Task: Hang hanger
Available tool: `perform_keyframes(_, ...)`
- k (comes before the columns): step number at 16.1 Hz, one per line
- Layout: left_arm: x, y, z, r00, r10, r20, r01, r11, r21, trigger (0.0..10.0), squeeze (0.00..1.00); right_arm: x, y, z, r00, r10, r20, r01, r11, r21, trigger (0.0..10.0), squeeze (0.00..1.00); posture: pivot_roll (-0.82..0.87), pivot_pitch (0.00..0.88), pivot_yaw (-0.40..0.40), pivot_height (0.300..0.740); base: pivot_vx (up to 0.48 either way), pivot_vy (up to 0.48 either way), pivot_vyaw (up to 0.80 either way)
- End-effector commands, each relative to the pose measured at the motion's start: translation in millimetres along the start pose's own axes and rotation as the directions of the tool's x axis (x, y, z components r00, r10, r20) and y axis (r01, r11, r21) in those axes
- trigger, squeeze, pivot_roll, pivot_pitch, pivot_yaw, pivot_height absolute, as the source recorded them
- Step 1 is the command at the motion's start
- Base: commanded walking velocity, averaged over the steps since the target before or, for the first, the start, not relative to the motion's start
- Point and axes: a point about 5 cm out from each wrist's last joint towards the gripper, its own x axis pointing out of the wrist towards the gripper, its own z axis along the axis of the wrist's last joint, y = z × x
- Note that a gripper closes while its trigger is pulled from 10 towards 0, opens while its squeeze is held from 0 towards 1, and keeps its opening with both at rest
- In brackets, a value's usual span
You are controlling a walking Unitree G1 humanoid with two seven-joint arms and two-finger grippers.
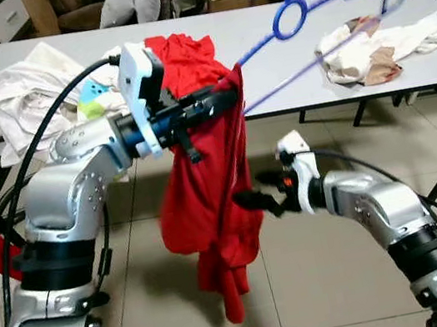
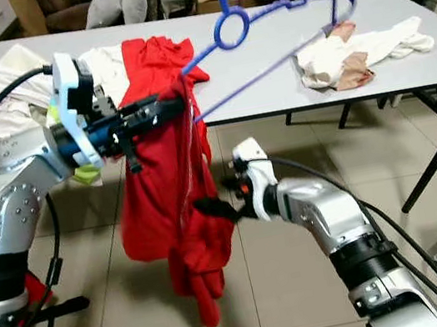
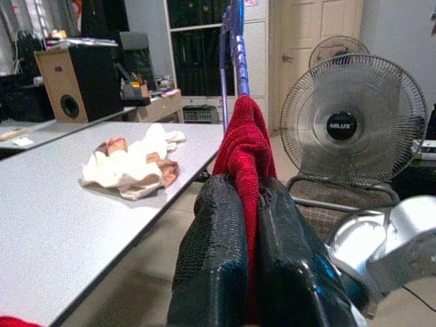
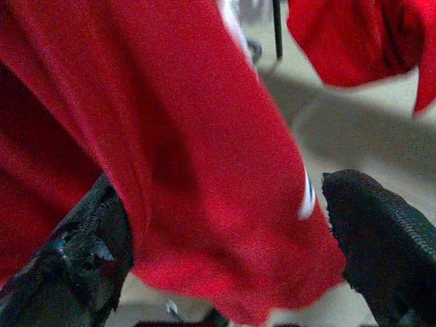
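A heap of pale clothes point(image 1: 16, 97) lies at the left end of the grey table point(image 1: 267, 53), whose front edge runs across just behind both arms; below that edge, tiled floor point(image 1: 151, 311) lies open between the robot and the table legs. The left gripper point(image 1: 220, 100) is raised level with the table edge, its fingers point(image 3: 218, 259) pinched shut on a fold of the red shirt point(image 1: 213, 207), which drapes over them and hangs free toward the floor in a long crumpled fall. From the gathered cloth at the fingertips the blue hanger point(image 1: 319, 14) slants up and to the right above the tabletop, tilted, its looped neck and hook at the top and one thin arm ending near the crumpled cream cloth point(image 1: 385, 49). Lower and to the right, the right gripper point(image 1: 263, 198) reaches toward the shirt's hanging edge with fingers point(image 4: 381, 231) spread apart, red fabric lying between them.
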Motion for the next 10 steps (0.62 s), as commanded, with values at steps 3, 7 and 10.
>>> perform_keyframes(3,3.9,3.9,20.1,0.998,0.023,0.053,-0.027,0.997,0.072,0.0,0.0,-13.2,-21.8,-37.7,0.986,-0.067,-0.154,0.072,0.997,0.026,10.0,0.0,-0.01,0.0,0.012,0.74,0.0,0.0,0.0)
perform_keyframes(7,-13.1,19.2,14.5,0.992,0.129,0.017,-0.13,0.987,0.098,0.0,0.0,-47.5,-45.9,-64.9,0.962,-0.172,-0.213,0.185,0.982,0.039,5.8,0.0,-0.01,0.0,0.007,0.74,0.0,0.0,0.0)
perform_keyframes(10,-28.6,26.1,1.8,0.985,0.169,-0.035,-0.164,0.981,0.108,0.0,0.0,-84.3,-69.2,-57.6,0.95,-0.291,-0.116,0.303,0.948,0.102,0.0,0.0,-0.02,0.0,0.011,0.74,0.0,0.0,0.0)
